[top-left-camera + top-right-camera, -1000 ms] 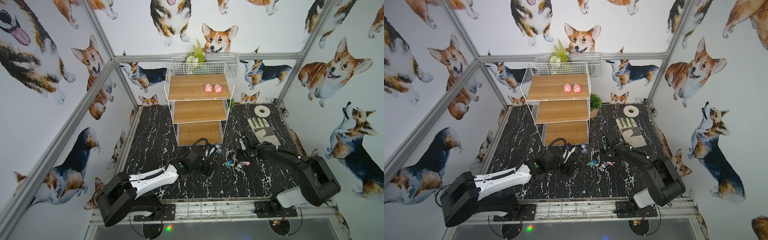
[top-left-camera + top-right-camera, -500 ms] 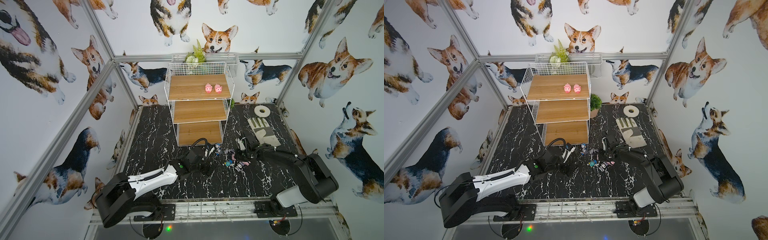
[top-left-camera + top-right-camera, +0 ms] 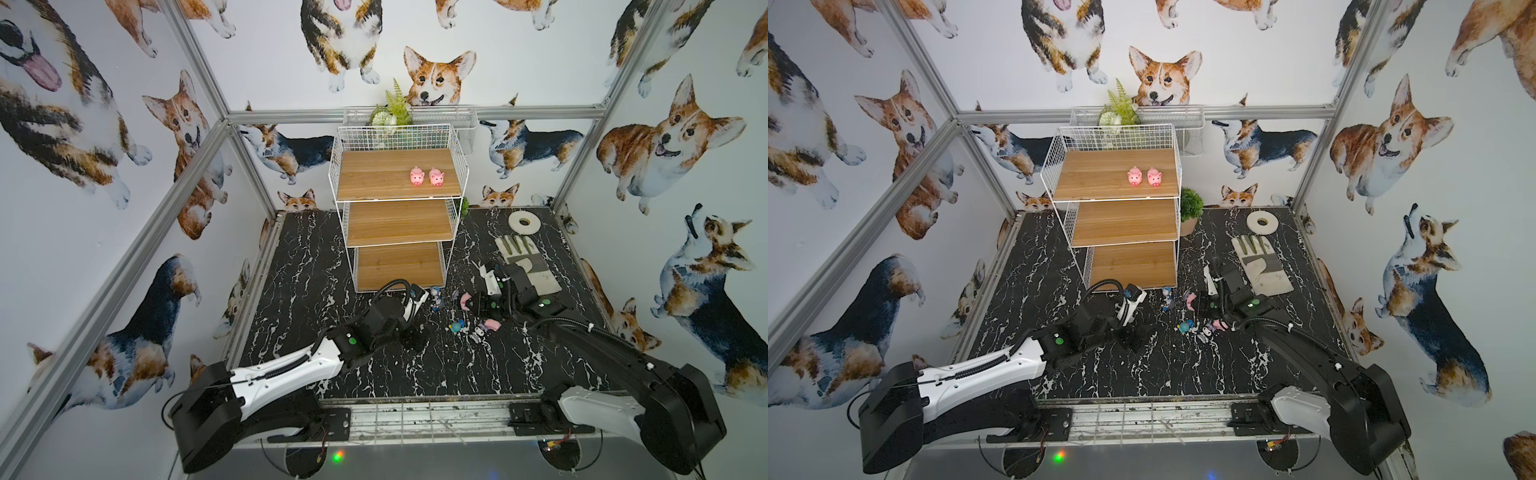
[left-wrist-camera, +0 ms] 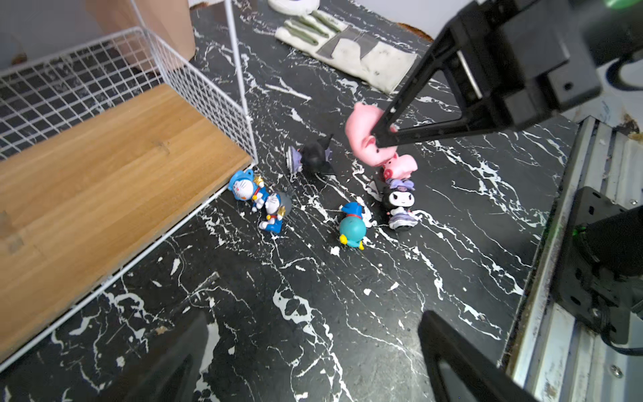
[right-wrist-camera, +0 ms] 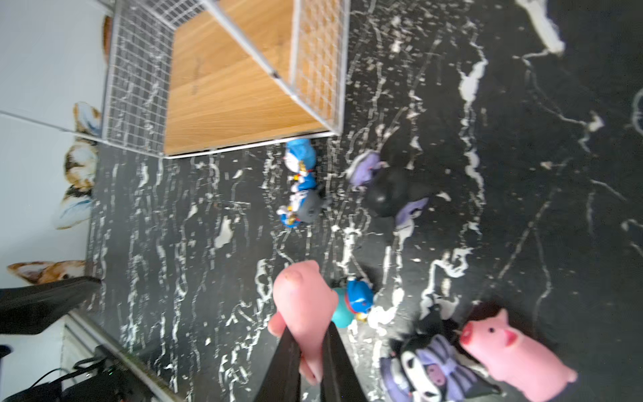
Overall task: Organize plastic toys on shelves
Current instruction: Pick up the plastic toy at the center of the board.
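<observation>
Nearest the robot, out in front of the rack (image 3: 397,199), the left gripper (image 4: 313,320) hangs low over the black marble table (image 4: 313,278). Its jaws are spread wide and hold nothing. A little nearer the rack, off its front right corner, the right gripper (image 5: 308,362) is pinched tight on a pink pig (image 5: 302,299). Under it a second pig (image 4: 400,167) lies on its side, just beside a standing black-and-purple figure (image 4: 398,202) and a tipped blue figure (image 4: 351,226). Closer in, another black-and-purple figure (image 4: 313,156) lies toppled. Two blue figures (image 4: 245,188) lie right at the corner of the bottom shelf (image 4: 104,167). Up on the top shelf (image 3: 374,174), two pigs (image 3: 417,177) stand side by side. Right of the rack lies a glove (image 3: 525,262), and beyond it a tape roll (image 3: 524,221).
</observation>
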Available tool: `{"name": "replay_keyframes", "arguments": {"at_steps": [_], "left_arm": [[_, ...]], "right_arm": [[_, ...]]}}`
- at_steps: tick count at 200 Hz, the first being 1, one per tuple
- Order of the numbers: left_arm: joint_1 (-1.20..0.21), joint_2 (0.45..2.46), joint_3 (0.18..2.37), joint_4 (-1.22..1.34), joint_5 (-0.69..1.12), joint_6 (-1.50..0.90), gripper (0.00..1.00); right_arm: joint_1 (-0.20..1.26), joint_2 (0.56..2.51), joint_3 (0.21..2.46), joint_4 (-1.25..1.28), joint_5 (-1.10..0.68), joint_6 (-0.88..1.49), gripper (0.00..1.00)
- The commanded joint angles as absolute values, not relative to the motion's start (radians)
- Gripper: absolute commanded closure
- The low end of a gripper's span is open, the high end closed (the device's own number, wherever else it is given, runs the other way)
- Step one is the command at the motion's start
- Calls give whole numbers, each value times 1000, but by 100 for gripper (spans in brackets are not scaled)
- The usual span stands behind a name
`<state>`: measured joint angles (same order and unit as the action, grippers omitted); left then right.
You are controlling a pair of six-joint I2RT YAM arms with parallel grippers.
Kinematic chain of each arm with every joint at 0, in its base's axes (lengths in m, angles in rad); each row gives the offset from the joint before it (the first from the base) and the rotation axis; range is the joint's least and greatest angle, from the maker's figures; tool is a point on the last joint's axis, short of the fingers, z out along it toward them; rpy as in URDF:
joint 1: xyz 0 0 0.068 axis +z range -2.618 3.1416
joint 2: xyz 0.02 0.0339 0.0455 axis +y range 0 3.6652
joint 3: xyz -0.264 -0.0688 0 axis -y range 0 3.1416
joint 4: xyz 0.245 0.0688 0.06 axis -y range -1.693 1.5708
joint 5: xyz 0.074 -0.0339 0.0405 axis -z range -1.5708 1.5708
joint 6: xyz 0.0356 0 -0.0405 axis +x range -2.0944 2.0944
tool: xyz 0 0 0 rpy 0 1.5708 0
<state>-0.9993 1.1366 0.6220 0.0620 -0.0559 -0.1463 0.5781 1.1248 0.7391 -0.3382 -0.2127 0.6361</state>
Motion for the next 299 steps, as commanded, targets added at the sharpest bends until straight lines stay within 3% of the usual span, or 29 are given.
{"name": "replay_keyframes", "arguments": {"at_steps": [1,36,77,106,157,228,299], "left_arm": [[-1068,1113,610,152,-218,-37,5],[-1105,1118,551,365,-340,77,10],[-1107,1214,594,434,-262,150,26],[-1112,1238,566,553,-270,185,28],[-1113,1295,583,611,-306,201,35],[-1114,1299,572,663,-325,206,58],[-1112,1344,580,678,-352,204,58]], "right_arm": [[633,1085,763,-327,-220,789,85],[693,1090,775,-237,-231,955,85],[748,1084,791,-186,-189,1038,85],[769,1076,788,-170,-170,1068,85],[772,1066,778,-152,-168,1089,85],[772,1066,757,-108,-184,1121,84],[773,1060,738,-56,-198,1163,84]]}}
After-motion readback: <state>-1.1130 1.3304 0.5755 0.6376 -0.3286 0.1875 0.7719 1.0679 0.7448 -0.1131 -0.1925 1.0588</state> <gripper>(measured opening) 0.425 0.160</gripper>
